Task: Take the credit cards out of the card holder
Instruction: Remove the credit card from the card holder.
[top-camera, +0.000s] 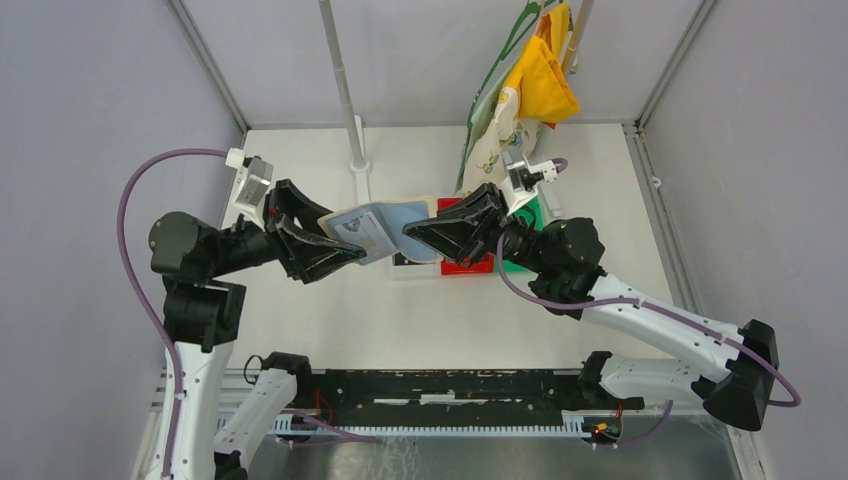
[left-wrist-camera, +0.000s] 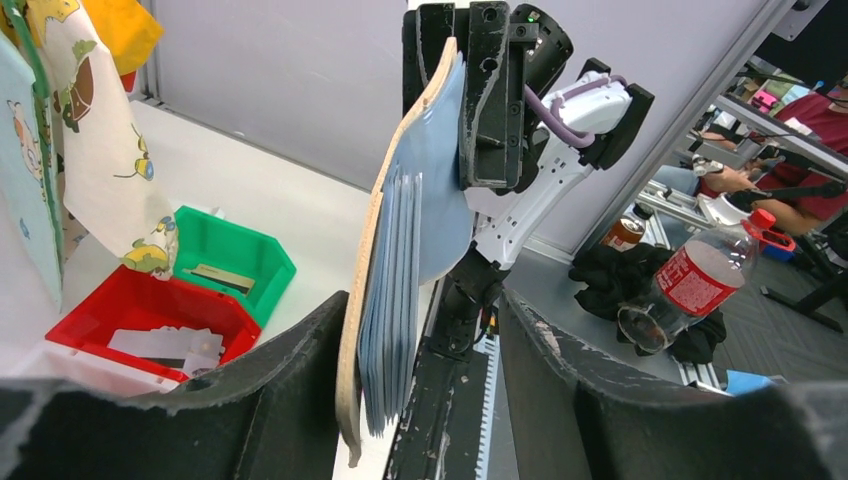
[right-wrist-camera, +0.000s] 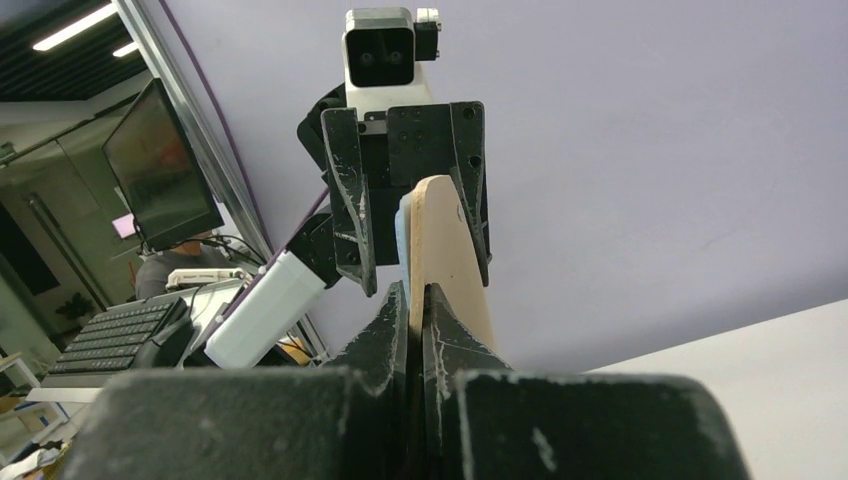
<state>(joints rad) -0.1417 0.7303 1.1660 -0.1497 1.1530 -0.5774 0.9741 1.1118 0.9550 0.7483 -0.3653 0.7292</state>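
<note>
Got the right gripper (right-wrist-camera: 415, 300) clamped hard on one thin end of the card holder (left-wrist-camera: 430, 200), fingers pressed nearly flat together in its own wrist cam. Got the left gripper (left-wrist-camera: 420, 330) spread wide around the other end: holder up against one finger, open gap to the other. Only obvious from the left wrist cam; from the top, hard to tell apart from a real grip.

Held up off the table (top-camera: 400, 320), roughly mid-table, long axis running left-right from one gripper to the other. Opened out, pale blue inside facing the top cam, tan outside turned away. Edge-on in both wrist cams, so just a tan sliver beside a blue one, plus stacked blue pocket edges in the left one.

Also only clear in the left wrist cam: pale grey-white odd-shaped pieces (left-wrist-camera: 150, 343) lying in a red bin (left-wrist-camera: 120, 368), right beside a green bin (left-wrist-camera: 265, 270) with a small tan item (left-wrist-camera: 222, 277) inside. From the top, mostly hidden behind the right gripper.
</note>
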